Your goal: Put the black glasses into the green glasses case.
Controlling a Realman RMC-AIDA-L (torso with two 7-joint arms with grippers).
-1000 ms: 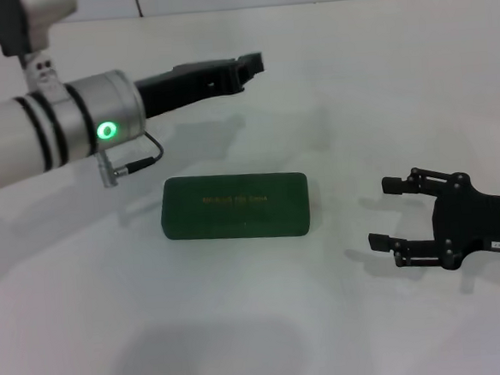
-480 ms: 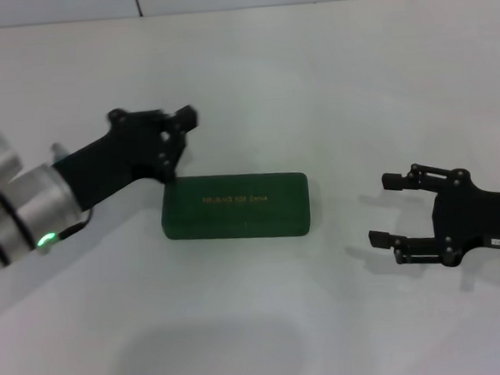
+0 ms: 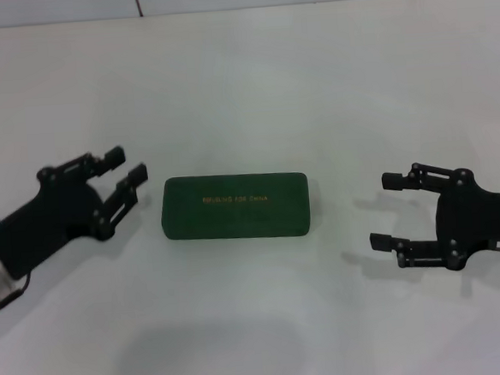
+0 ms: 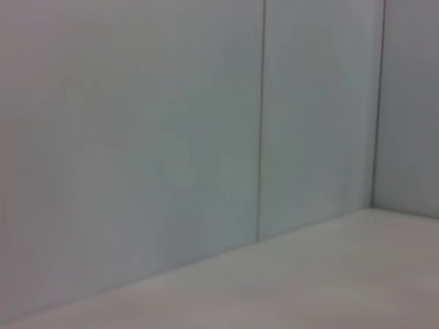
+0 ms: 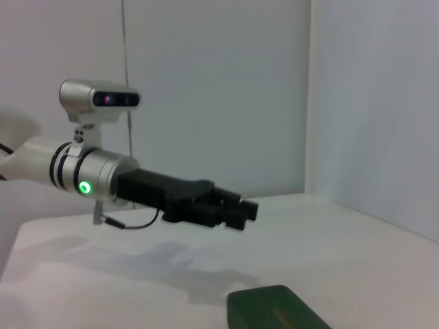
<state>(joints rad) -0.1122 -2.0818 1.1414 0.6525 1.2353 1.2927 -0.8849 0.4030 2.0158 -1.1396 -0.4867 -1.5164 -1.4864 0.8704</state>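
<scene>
Green glasses case (image 3: 235,206) shut between left gripper (image 3: 121,173) and right gripper (image 3: 387,211); both jaws spread, nothing held. Black glasses unseen, possibly shut inside; reopening risked.

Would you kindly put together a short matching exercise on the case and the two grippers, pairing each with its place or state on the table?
Things:
1. green glasses case
2. left gripper
3. right gripper

Places or states:
A. open, on the robot's right of the case, apart from it
B. closed, lying flat mid-table
C. open, on the robot's left of the case, fingertips near its end

Pairs: 1-B, 2-C, 3-A
</scene>
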